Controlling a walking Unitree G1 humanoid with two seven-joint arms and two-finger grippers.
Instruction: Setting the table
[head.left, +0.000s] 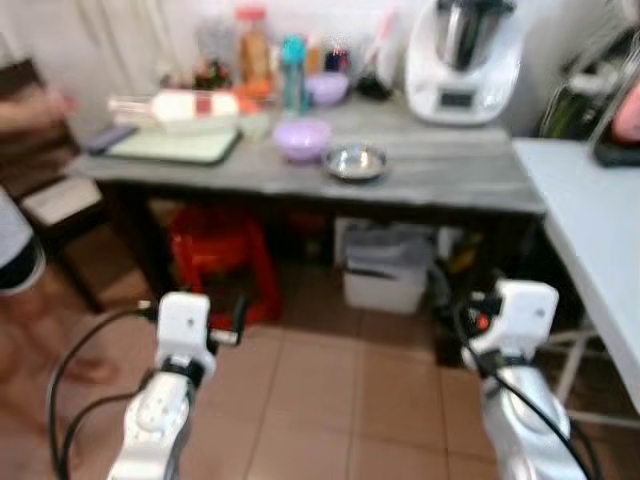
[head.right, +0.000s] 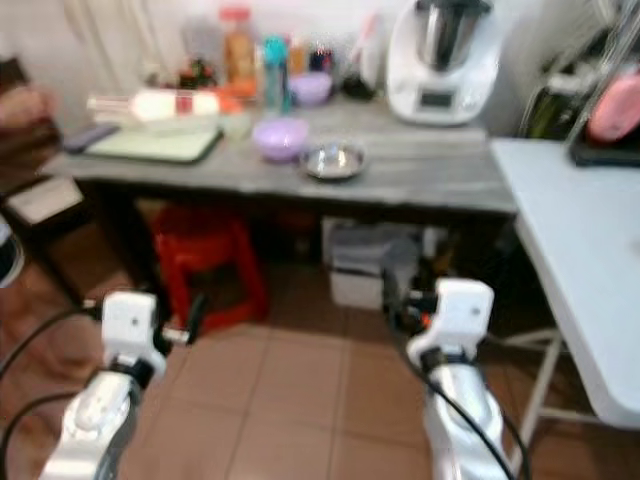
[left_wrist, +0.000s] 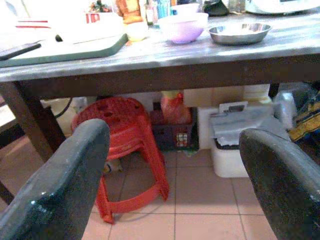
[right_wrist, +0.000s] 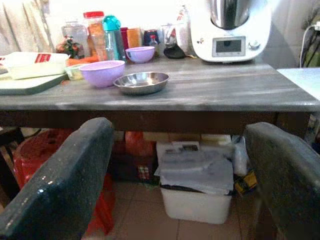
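At the far left a person (head.left: 20, 240) in a pale top is standing beside the grey stone-topped table (head.left: 440, 175). The left gripper (left_wrist: 175, 190) is held out at about table-top height in front of the table, its two black fingers (left_wrist: 60, 185) spread wide and grasping nothing. Between those fingers, well beyond their tips, a stack of red plastic stools (left_wrist: 130, 150) is sitting under the table. Above the left finger, on the tabletop, a green rectangular cutting board (left_wrist: 60, 47) is lying with a white red-labelled packet (head.left: 175, 105) behind it.

Further right, a shallow round stainless-steel bowl (right_wrist: 141, 82) is resting on the table just beside a lilac plastic bowl (right_wrist: 102, 72); the two are nearly touching, and both are lying above and far beyond the fingertips. A smaller lilac bowl (right_wrist: 140, 53) is standing behind them among a teal bottle (right_wrist: 112, 30), a red-lidded jar (right_wrist: 95, 30) and other jars.

The right gripper (right_wrist: 175, 190) is also hovering a little above table-top height in front of the table, fingers (right_wrist: 65, 180) parted and empty. Between them, under the table, a white plastic bin lined with grey bags (right_wrist: 195, 185) is standing. Above the right finger a white kitchen machine with a steel jug (right_wrist: 230, 27) is occupying the table's back corner. At the far right a white table (head.left: 590, 230) is adjoining the grey one.
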